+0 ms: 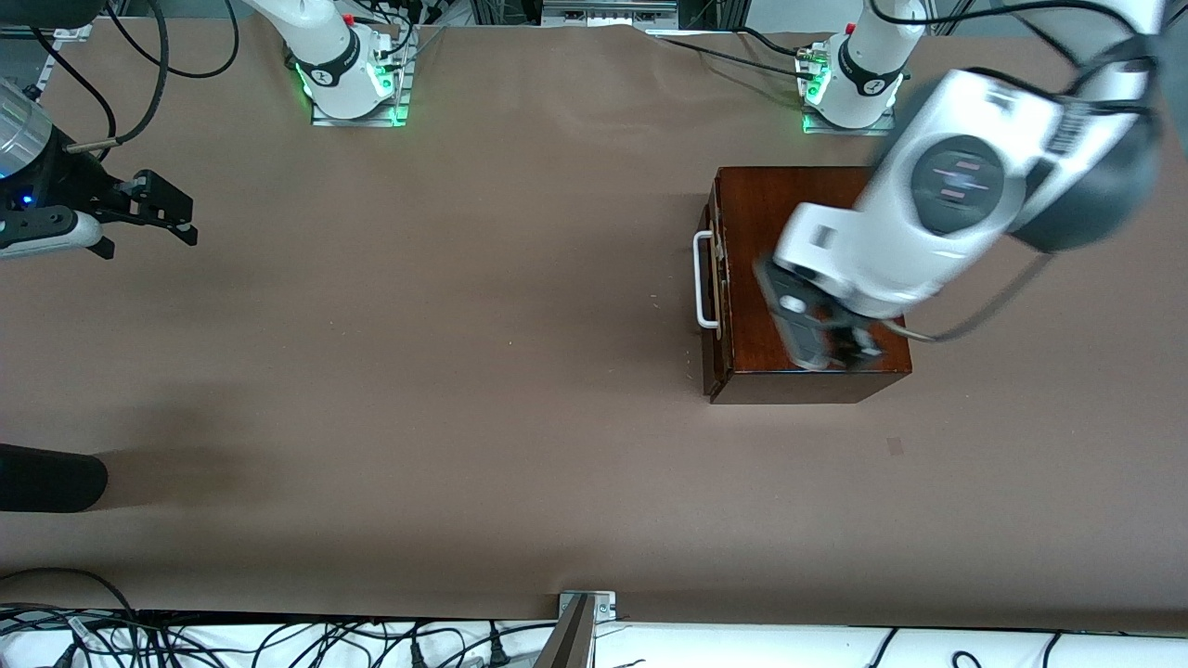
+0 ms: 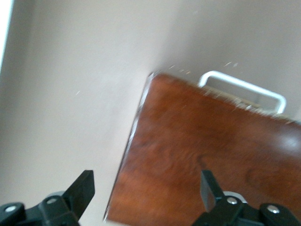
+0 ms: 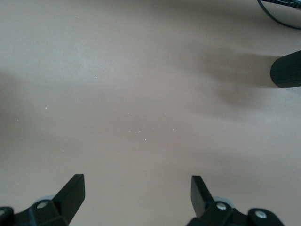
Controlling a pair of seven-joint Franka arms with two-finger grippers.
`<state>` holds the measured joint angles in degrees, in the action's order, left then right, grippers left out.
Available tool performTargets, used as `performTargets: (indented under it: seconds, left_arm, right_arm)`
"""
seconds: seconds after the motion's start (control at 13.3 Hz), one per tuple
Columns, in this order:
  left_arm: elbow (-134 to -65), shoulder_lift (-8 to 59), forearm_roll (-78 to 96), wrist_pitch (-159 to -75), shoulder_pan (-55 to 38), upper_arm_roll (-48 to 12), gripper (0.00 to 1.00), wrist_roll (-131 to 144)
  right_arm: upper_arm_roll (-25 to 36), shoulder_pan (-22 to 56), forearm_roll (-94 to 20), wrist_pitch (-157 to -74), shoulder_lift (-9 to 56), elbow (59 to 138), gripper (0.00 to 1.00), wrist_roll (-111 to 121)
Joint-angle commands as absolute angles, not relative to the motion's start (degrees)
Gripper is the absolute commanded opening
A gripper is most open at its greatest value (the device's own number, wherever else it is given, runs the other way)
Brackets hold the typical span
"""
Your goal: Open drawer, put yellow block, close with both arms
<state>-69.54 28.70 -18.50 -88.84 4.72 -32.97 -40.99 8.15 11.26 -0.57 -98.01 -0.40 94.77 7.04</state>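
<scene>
Item: drawer point(image 1: 722, 278), shut in its mahogany box point(image 1: 798, 223); contents hidden. Handle point(image 1: 703, 278) lay just past the left pincer point(image 1: 821, 339), which hung over the box top, fingers apart. Right pincer point(image 1: 172, 209), fingers apart, waited well away over bare surface point(image 1: 464, 371). Yellow block: not visible.

- Wooden box point(image 1: 798, 278): glossy dark reddish-brown, with visible grain.
- Drawer handle point(image 1: 703, 280): white.
- Desk point(image 1: 445, 371): plain matte brown.
- Arms: white, grey-black joints; bases lit green.
</scene>
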Motion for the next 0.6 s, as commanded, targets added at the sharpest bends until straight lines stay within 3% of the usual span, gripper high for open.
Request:
performTargets:
  seconds: [0.0,0.22,0.53]
  left_arm:
    - [-72.67,22.09,-11.99,-88.68,2.91,-22.56,1.00,-40.43]
    - [-80.48,14.53,-0.45,-89.81,-3.67,-7.51,1.00,-31.59]
    - [-94.37,2.31,-0.61,-99.75,-4.13,-2.92,1.00,-6.75]
  right_arm:
    - [8.00,10.90,-1.76,-96.86,-0.44,93.87,1.00,4.75]
    - [8.00,10.90,-1.76,-95.72,-0.44,93.78,1.00,4.49]
    - [7.91,10.99,-1.58,-95.36,-0.44,93.78,1.00,5.09]
